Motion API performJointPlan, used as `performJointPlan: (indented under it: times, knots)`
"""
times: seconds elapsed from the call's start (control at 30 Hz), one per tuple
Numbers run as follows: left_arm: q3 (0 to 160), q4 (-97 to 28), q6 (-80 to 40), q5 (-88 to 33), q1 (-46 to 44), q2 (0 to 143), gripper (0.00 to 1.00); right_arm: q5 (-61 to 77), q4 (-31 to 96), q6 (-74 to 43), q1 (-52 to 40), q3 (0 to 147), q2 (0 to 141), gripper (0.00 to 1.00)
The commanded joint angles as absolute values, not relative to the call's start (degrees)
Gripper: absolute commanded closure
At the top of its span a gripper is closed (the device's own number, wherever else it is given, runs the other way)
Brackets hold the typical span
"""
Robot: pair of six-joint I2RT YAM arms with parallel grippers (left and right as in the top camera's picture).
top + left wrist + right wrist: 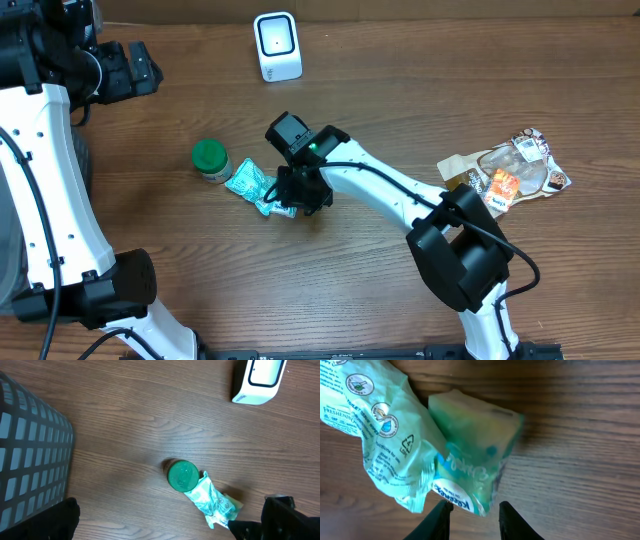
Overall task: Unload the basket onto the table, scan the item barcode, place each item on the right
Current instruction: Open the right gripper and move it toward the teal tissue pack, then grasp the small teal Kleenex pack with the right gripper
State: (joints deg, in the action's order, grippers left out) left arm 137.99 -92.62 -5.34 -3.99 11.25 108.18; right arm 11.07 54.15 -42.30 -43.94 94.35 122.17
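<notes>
Desk: the wooden desk (pixel 300 290) carries everything. No item has left its surface, so the task looks barely begun.
Right arm: the white right arm (pixel 380 185) reaches from the near right toward the middle. The right claw (pixel 472 510) is down at the packet, its fingers drawn narrow on either side of the packet's near edge. I cannot tell whether they pinch it yet.
Left arm: the left arm (pixel 40 180) stands at the far left, away from the work. The left claw (pixel 175 517) is spread wide with nothing in it.
Snack bag: the clear snack bag with orange and brown print (pixel 510 170) lies at the right, well apart from the claw and untouched.
Scanner: the white box-shaped barcode scanner (pixel 278 45) sits at the far edge near the centre, with nothing held before its window. The scan itself is left to do.
Packet: the crumpled mint-green plastic packet (pixel 250 183) is judged to be the item to scan. It lies flat, left of centre and just right of the jar. Its yellow-green, blue-labelled end sits between the right claw's fingers. Securing the grip, lifting it and carrying it far to the scanner all remain.
Jar: the small jar with a green lid (pixel 210 158) stands upright beside the packet, seemingly touching it.
Barcode: none shows in any view. The printed side that faces up has only text and symbols, so the packet probably needs turning.
</notes>
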Motion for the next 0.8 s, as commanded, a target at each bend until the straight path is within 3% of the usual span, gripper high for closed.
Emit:
performJointPlan:
  times: [0.0,0.17,0.27,0.6,0.7,0.77]
  knots:
    - [138.0,-92.6,-4.3,-3.6,10.9,108.0,0.0,9.0,53.4,-43.5,-44.6,94.0,124.2,0.7]
    - [138.0,-92.6,-4.3,-3.6,10.9,108.0,0.0,9.0,53.1,-43.5,-44.6,94.0,124.4,0.72]
    - [138.1,-92.6,-4.3,-3.6,10.9,108.0,0.0,8.6,53.2,-43.5,-44.6,94.0,124.4,0.77]
    - [138.0,-92.6,-4.3,-3.6,10.9,108.0,0.0,7.4,49.5,-45.9,-44.7,89.4,124.4,0.76]
    - [138.1,-92.6,-4.3,-3.6,10.9,108.0,0.01,7.6,50.3,-45.8,-44.7,89.1,124.4,0.94]
    - [138.0,-92.6,-4.3,-3.6,10.9,108.0,0.0,7.6,51.3,-45.2,-44.1,89.5,124.1,0.96]
